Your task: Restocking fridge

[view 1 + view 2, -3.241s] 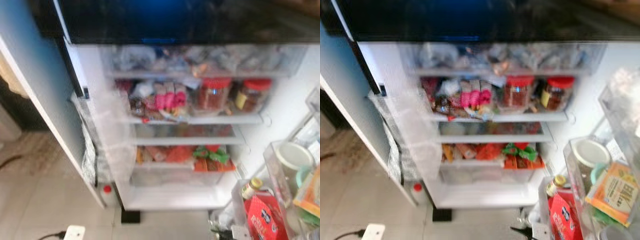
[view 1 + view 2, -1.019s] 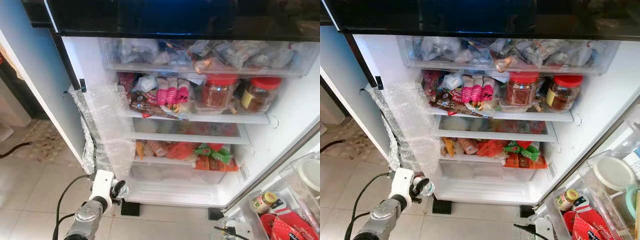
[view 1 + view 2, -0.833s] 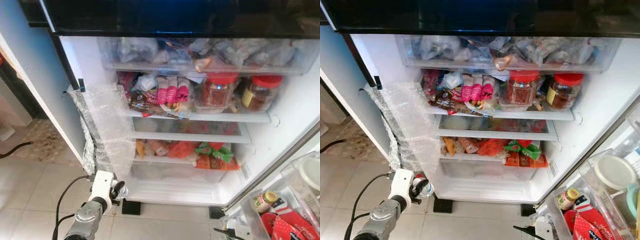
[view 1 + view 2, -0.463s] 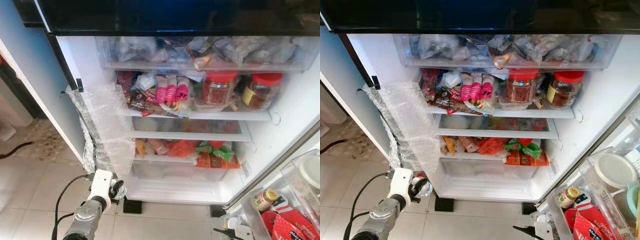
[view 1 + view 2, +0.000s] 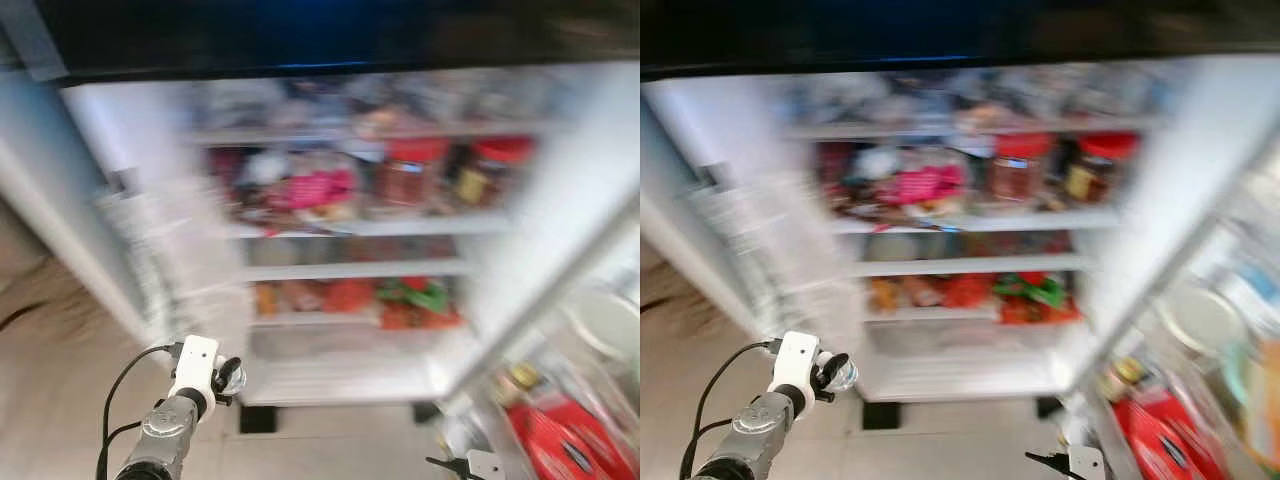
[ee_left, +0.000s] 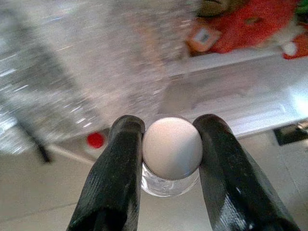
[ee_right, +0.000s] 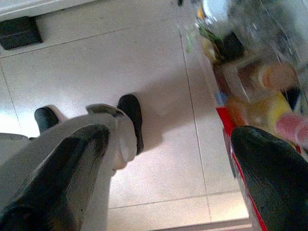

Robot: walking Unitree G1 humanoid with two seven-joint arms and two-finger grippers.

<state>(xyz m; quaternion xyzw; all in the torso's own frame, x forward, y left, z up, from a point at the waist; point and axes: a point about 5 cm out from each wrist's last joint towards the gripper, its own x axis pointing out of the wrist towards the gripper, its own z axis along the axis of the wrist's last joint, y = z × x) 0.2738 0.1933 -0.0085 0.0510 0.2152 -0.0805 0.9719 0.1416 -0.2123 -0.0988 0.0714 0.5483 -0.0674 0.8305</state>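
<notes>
1. One small bottle (image 6: 172, 161) with a white cap sits pinched between the left gripper's (image 6: 168, 192) black fingers, low beside the open fridge (image 5: 330, 370).
2. Both head views have gone blurred and the shelves (image 5: 350, 228) have slid sideways since half a second ago, so the camera is turning; the bottle is not yet stocked.
3. Right gripper (image 7: 168, 168) hangs with fingers wide apart over the floor (image 7: 159, 62).
</notes>
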